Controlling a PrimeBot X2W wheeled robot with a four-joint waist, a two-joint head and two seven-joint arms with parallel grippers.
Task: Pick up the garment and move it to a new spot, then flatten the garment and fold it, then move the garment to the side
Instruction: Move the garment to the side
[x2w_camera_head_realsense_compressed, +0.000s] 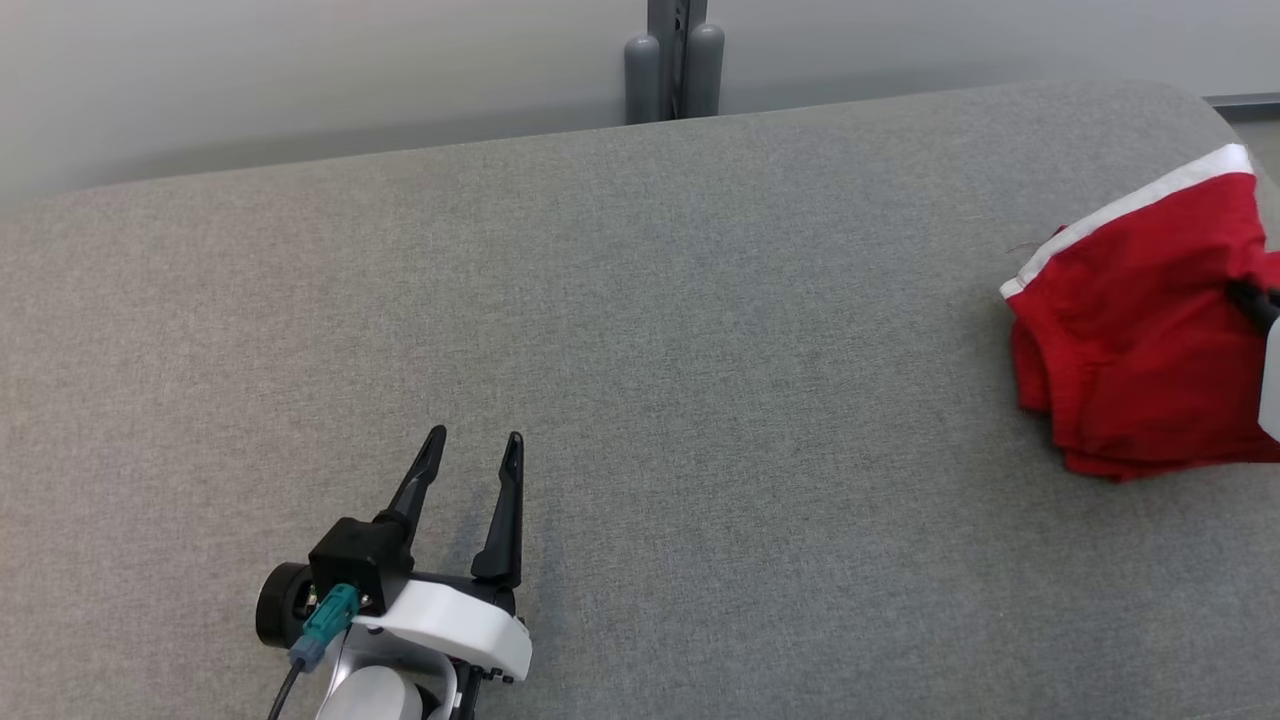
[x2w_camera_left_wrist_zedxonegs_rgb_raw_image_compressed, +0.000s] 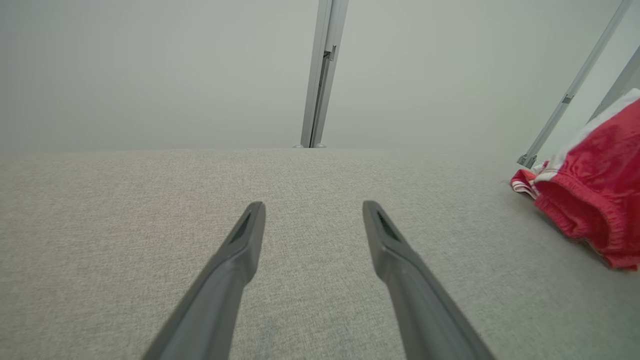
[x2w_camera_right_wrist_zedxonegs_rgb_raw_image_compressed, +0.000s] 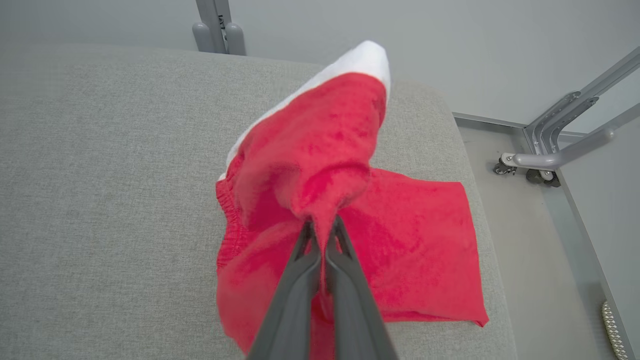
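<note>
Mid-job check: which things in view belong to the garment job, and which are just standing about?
Job: red cloth garment with white trim; right pincer, shut on a bunch of it; left pincer, open, holding nothing; grey fabric-covered bench beneath.
Standing about: grey metal post behind the bench; grey wheeled metal frame beside it.

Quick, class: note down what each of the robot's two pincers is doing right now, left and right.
Left pincer: open, holding nothing.
Right pincer: shut on the red fabric garment with a white band.
</note>
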